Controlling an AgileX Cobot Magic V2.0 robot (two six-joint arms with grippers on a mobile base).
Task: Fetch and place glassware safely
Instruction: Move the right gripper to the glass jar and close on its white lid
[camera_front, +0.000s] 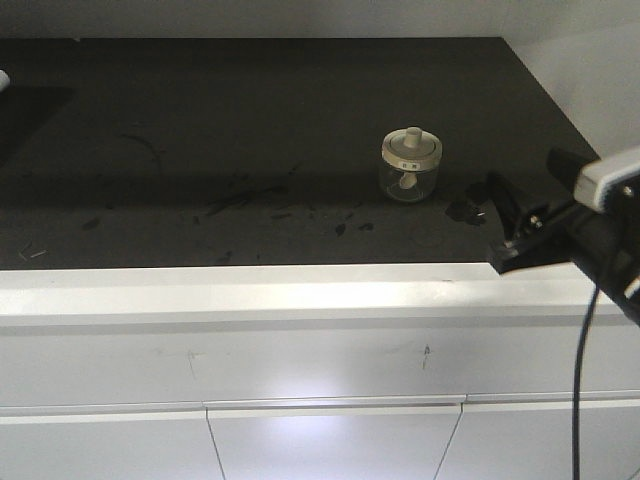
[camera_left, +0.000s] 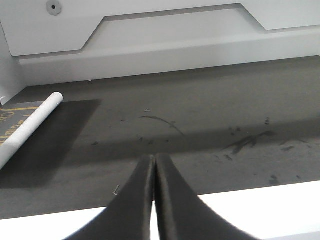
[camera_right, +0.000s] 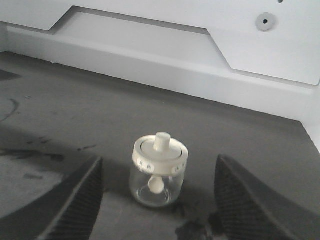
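Observation:
The glassware (camera_front: 409, 165), a squat clear jar with a cream-white knobbed lid, stands upright on the dark countertop (camera_front: 250, 150), right of centre. In the right wrist view the jar (camera_right: 159, 170) sits a short way ahead, centred between the two spread fingers. My right gripper (camera_right: 159, 172) is open and apart from the jar; from the front it (camera_front: 497, 205) hovers to the jar's right, near the counter's front edge. My left gripper (camera_left: 154, 159) is shut with nothing in it, hanging over the counter's front edge, and it does not show in the front view.
A white rod (camera_left: 30, 129) lies on a dark mat at the left. The white back wall panel (camera_right: 165, 47) rises behind the jar. Dark scuffs (camera_front: 240, 200) mark the counter. White drawer fronts (camera_front: 330, 430) run below the white front edge (camera_front: 250, 285).

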